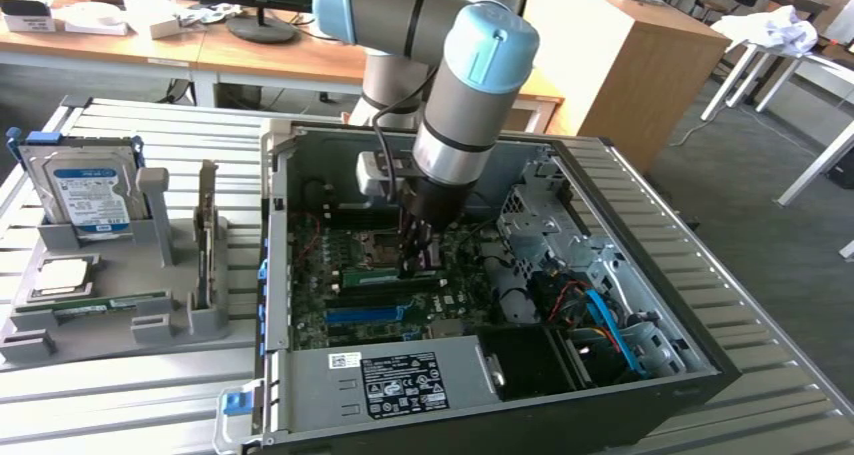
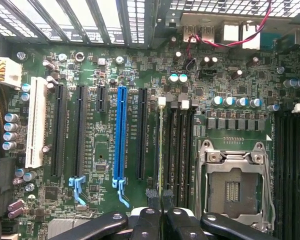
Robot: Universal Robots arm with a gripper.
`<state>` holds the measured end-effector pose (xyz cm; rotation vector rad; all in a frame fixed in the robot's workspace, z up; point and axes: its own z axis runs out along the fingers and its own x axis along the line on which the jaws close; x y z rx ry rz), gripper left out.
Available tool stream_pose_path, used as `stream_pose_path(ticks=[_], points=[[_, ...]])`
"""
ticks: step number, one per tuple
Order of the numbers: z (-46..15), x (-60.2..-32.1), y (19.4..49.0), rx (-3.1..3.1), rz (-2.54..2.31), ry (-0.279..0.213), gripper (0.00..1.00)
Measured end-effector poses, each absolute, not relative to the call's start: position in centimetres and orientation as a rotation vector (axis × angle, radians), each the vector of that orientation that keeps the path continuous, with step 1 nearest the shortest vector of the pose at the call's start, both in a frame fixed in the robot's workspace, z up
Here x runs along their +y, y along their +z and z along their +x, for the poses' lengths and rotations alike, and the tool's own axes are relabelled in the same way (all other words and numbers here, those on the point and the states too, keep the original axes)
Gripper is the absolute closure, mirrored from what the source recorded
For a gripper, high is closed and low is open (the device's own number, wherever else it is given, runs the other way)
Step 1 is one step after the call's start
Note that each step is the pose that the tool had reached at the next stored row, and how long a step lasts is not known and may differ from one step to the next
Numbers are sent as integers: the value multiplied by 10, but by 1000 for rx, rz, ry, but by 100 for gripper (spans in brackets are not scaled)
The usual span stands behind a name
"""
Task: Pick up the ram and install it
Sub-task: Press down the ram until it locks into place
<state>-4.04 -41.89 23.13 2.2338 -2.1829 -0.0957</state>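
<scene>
One claw, fingers nearly together, clamped the ram edge-on above a memory slot on the motherboard inside the computer case. We judged pickup done; seating in the slot remained, and we could not tell whether the ram touched it.

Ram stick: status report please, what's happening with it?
End effector shut on the ram stick, inside the computer case. Stick edge-on at the memory slots. No cable across the slots.
</scene>
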Motion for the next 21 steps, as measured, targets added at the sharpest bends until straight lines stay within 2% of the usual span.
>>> stream_pose_path(ticks=[21], points=[[-42, -419, 227, -2185, 2232, -96, 88]])
